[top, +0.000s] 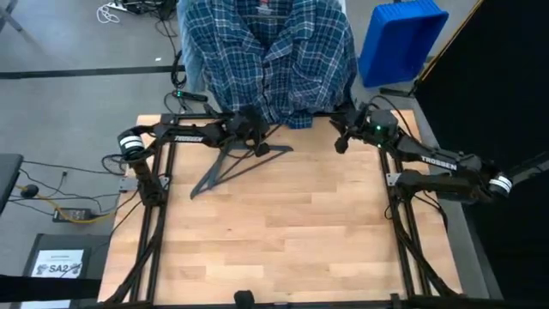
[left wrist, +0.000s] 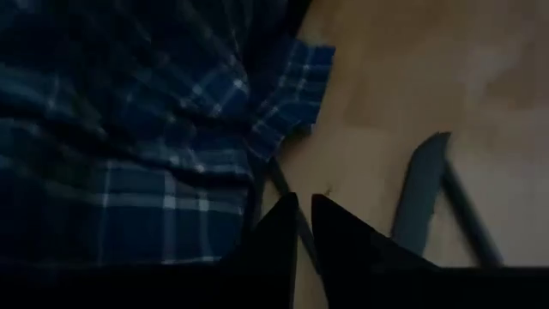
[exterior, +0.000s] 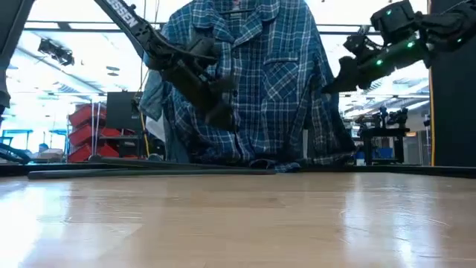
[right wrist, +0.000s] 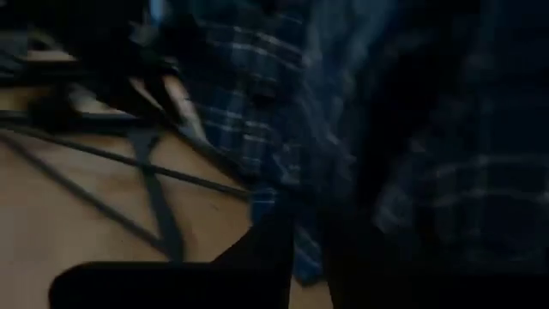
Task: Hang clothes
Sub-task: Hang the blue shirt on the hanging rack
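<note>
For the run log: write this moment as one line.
plaid shirt hanging at table's far edge | hanger on table | left end effector shut, above hanger | right end effector beside shirt hem

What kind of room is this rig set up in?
Probably an open lab or workshop, not a home: ceiling strip lights, red shelving, loose floor cables and a blue plastic bin surround the wooden table.

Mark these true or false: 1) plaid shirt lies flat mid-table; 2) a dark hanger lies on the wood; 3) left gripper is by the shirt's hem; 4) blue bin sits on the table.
1) False: the plaid shirt hangs at the table's far edge.
2) True: the hanger lies on the table.
3) True: the left gripper is at the hem.
4) False: the blue bin is beyond the table, off the far right corner.
</note>
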You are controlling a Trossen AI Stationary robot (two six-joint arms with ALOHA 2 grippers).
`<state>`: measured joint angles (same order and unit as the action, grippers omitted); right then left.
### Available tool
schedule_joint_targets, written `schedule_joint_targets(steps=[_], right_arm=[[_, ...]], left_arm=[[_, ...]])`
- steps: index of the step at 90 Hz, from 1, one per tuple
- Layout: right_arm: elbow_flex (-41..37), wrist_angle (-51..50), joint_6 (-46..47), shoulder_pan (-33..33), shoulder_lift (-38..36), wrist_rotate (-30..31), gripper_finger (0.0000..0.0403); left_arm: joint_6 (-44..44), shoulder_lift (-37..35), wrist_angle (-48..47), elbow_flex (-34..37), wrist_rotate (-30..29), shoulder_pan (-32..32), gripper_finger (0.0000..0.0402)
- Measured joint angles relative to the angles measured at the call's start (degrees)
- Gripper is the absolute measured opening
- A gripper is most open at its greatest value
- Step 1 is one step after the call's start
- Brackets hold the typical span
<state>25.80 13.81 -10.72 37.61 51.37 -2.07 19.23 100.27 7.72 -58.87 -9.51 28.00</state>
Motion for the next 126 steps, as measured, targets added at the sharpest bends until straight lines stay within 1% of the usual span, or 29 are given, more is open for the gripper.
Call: schedule_joint_targets(steps=[7, 14, 22, 27, 33, 40, 46, 58, 67, 76, 85, 94, 102, 114, 126], right_arm=[[0.0, -0.2, -0.5, -0.9, 0.3, -1.6, 0.0028], [0.0, 0.6, -1.0, -2.0, 2.5, -3.3, 0.0018], [0.0, 1.8, -0.5, -3.4, 7.0, -4.1, 0.0004], [0.0, 4.1, 0.5, -4.2, 10.7, -4.1, 0.0003], [0.0, 7.4, 1.4, -4.8, 15.3, -4.2, 0.0003], [0.8, 11.1, 1.7, -5.1, 21.1, -4.1, 0.0001], [3.0, 12.4, 1.7, -4.8, 26.2, -3.7, 0.0001], [9.1, 11.7, 3.3, -4.4, 35.2, -3.2, 0.0001], [14.7, 9.7, 4.5, -4.4, 40.3, -3.3, 0.0], [22.0, 4.0, 4.2, -3.6, 44.3, -3.1, 0.0], [29.7, -2.1, 2.5, -1.7, 48.0, -2.8, 0.0], [36.9, -7.0, 0.0, 0.7, 51.6, -2.1, 0.0], [42.7, -9.1, -1.9, 3.7, 54.6, -1.6, 0.0], [50.2, -9.8, -4.4, 8.7, 59.3, -1.6, 0.0], [57.3, -9.8, -4.1, 14.2, 63.4, -1.6, 0.0]], left_arm=[[1.5, 1.0, 1.2, 0.0, 0.0, 1.0, 0.0019], [3.1, 1.5, 1.5, 0.0, 0.2, 2.2, 0.0019], [4.6, 1.5, 1.3, 0.0, 5.7, 3.9, 0.0019], [3.4, 1.5, 1.6, 0.0, 7.9, 4.6, 0.0017], [1.9, 1.5, 1.7, 0.0, 7.9, 4.9, 0.0013], [2.8, 1.5, 1.8, 0.0, 6.8, 5.1, 0.0005], [3.3, 1.5, 1.9, 0.0, 5.5, 5.6, 0.0001], [3.5, 1.5, 1.9, 0.0, 4.9, 7.9, 0.0001], [4.4, 1.5, 1.2, 0.0, 4.9, 9.8, 0.0], [4.8, 1.5, 1.8, -0.2, 5.3, 11.8, 0.0], [4.8, 1.8, 1.6, -0.7, 7.5, 14.1, 0.0], [4.8, 2.8, 0.5, -1.9, 9.0, 16.1, 0.0], [4.7, 4.3, -0.6, -3.7, 10.2, 17.6, 0.0], [5.6, 6.9, -0.6, -6.9, 11.6, 19.5, 0.0], [5.8, 10.0, -0.5, -11.6, 11.7, 20.9, 0.0]])
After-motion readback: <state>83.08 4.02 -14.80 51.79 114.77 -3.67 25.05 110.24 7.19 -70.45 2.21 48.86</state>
